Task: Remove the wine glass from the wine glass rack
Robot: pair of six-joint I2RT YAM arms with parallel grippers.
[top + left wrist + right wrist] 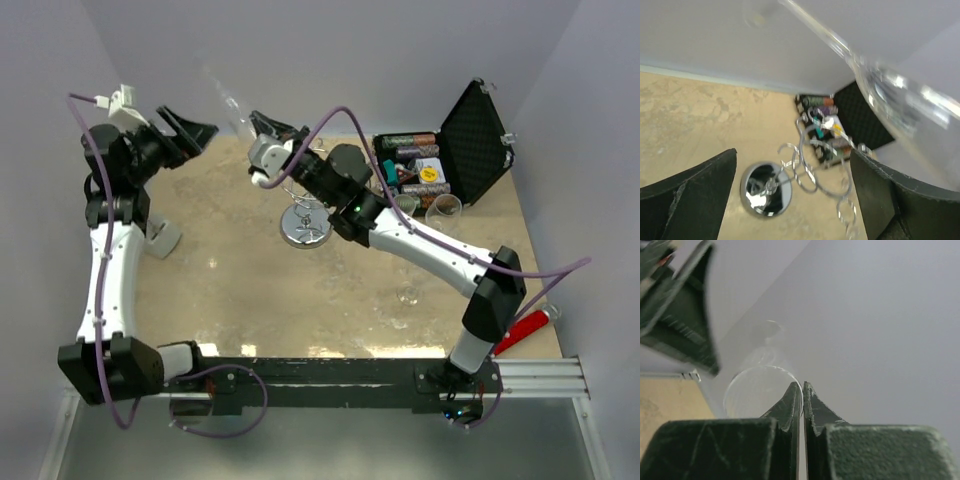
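The clear wine glass [228, 100] hangs in the air at the back, off the rack, its stem pointing up and left. My right gripper [263, 123] is shut on its rim; in the right wrist view the fingers [802, 386] pinch the round rim of the glass [755, 390]. My left gripper [195, 130] is open and empty just left of the glass. In the left wrist view the left gripper [792, 154] is open, and the glass [890, 85] crosses the upper right. The chrome wine glass rack [305, 222] stands on the table below, also in the left wrist view [807, 167].
An open black case [470, 140] with poker chips stands at the back right. Two clear glasses [443, 210] sit in front of it and another [407, 295] nearer. A red-handled tool [520, 330] lies at the right front. Walls close the back and sides.
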